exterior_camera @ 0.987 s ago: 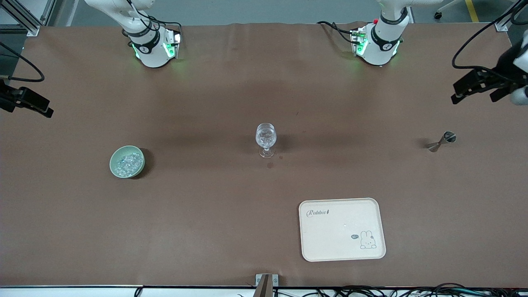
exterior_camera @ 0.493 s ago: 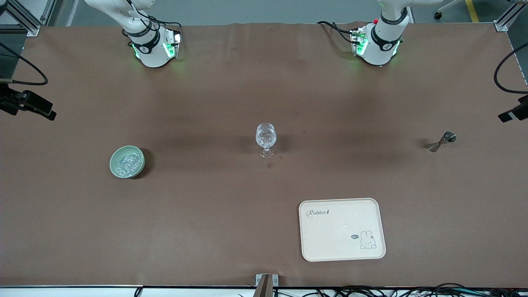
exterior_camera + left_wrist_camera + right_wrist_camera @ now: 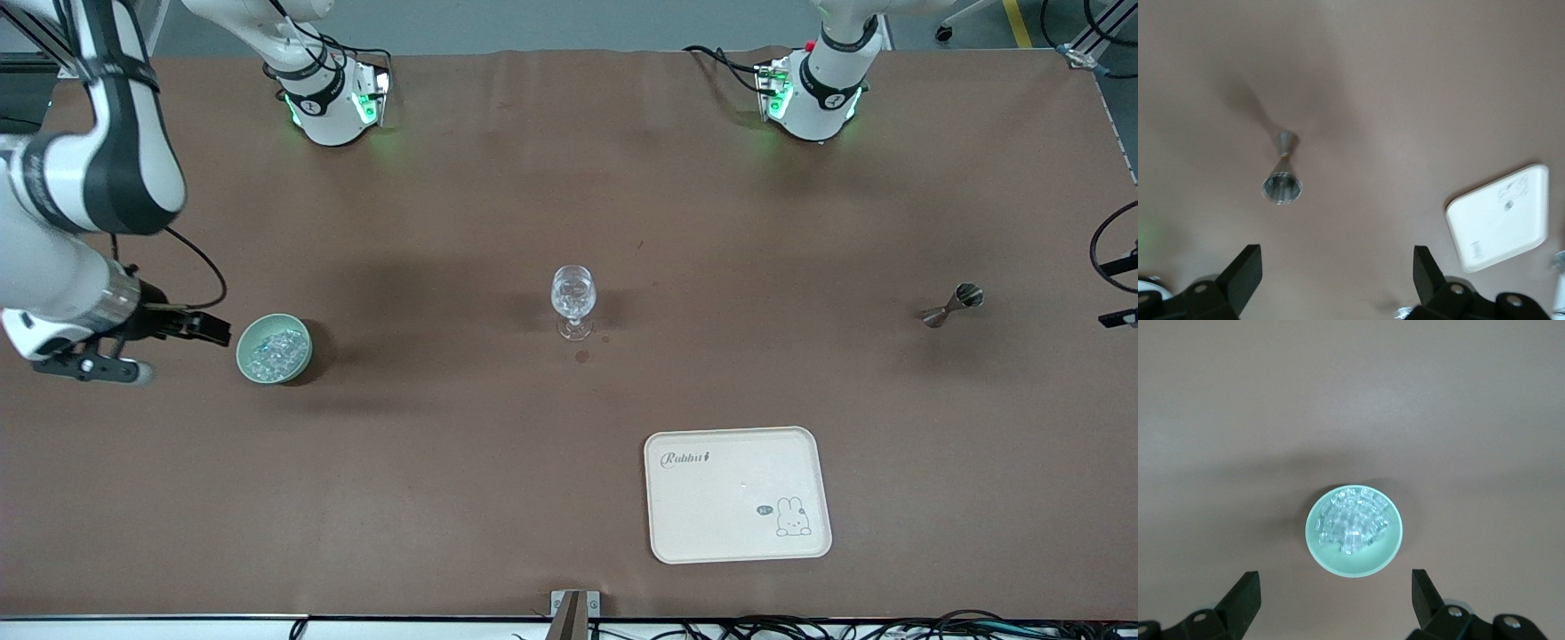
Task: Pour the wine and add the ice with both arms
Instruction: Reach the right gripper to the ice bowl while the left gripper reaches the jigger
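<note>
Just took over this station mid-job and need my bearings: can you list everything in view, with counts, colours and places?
bowl: one, pale green, toward the right arm's end of the table
ice: many small clear cubes, heaped in the bowl
stemmed glass: one, clear, upright, mid-table
jigger: one, metal, toward the left arm's end
tray: one, cream with rabbit print, nearer the front camera than the glass
right tool: black, open, over the table by the bowl
left tool: black, open, near the jigger

Metal jigger [image 3: 1282, 180] (upright) near tray [image 3: 1499, 217].
</note>
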You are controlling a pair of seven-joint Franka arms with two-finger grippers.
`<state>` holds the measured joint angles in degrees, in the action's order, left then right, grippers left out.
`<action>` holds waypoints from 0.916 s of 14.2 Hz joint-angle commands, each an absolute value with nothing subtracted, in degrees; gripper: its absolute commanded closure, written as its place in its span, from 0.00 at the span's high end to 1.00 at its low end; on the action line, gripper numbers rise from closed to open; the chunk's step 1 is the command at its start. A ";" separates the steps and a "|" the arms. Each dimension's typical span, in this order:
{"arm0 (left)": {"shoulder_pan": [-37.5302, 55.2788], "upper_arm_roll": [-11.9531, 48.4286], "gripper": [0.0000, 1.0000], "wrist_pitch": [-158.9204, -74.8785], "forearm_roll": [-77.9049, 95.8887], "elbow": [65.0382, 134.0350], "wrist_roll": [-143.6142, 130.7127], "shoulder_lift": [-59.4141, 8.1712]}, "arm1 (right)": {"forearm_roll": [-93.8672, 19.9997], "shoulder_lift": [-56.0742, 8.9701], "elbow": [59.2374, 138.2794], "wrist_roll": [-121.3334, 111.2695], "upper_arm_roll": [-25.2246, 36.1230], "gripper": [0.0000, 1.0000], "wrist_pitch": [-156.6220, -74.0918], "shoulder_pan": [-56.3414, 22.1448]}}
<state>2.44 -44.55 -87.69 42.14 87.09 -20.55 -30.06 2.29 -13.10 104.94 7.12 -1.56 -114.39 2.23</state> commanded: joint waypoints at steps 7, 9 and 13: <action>-4.48 -48.60 0.99 -84.04 65.19 88.66 -14.71 -49.20 | 1.67 -16.77 121.46 6.33 -1.49 1.00 -134.73 3.08; -5.53 -48.60 0.98 -83.41 68.63 91.04 -11.44 -51.23 | 1.67 -17.58 124.96 6.33 -1.49 0.99 -140.06 3.16; -6.15 -48.52 0.95 -79.28 68.99 97.81 -7.40 -51.33 | 1.67 -17.58 127.44 6.24 -1.49 0.83 -143.79 3.87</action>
